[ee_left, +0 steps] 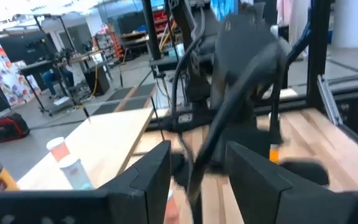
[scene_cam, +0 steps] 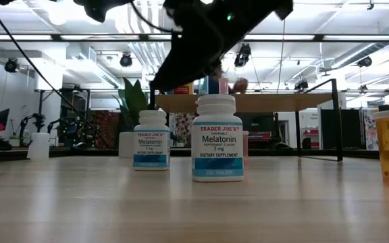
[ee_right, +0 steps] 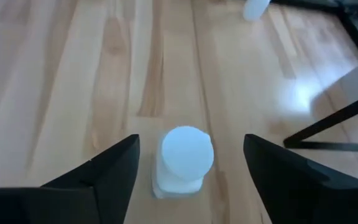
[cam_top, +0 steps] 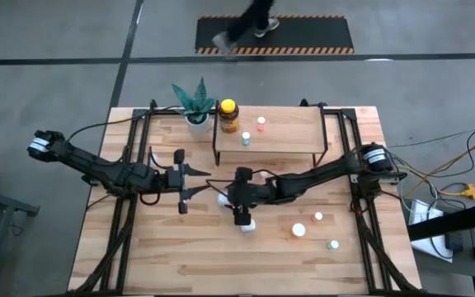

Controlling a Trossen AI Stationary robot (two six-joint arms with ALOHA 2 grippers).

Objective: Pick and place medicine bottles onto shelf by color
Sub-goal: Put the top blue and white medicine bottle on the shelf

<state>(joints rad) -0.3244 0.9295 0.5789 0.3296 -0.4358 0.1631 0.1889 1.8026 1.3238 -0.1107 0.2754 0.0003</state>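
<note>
Right now my right gripper hangs over the middle of the table, and its two dark fingers stand wide apart with a small white-capped bottle standing upright between them; neither finger touches it, so it is let go, not held. From above, that bottle sits on the tabletop just in front of the shelf, not on it. My left gripper waits nearby on the left side, with its fingers partly apart, and I see nothing in them. On the shelf stand the big amber bottle with the yellow cap, a pink bottle and a blue-green bottle. More little bottles wait on the table to the right: an orange one, another small one and a green one. A second white bottle stands close in front of the first. I think this white bottle is light and hard, made of smooth plastic, so it could slip or tip over if I bump it. It looks tall for its base. I would hold it by its round sides, below the cap, squeezing gently and evenly, and keep it upright
</note>
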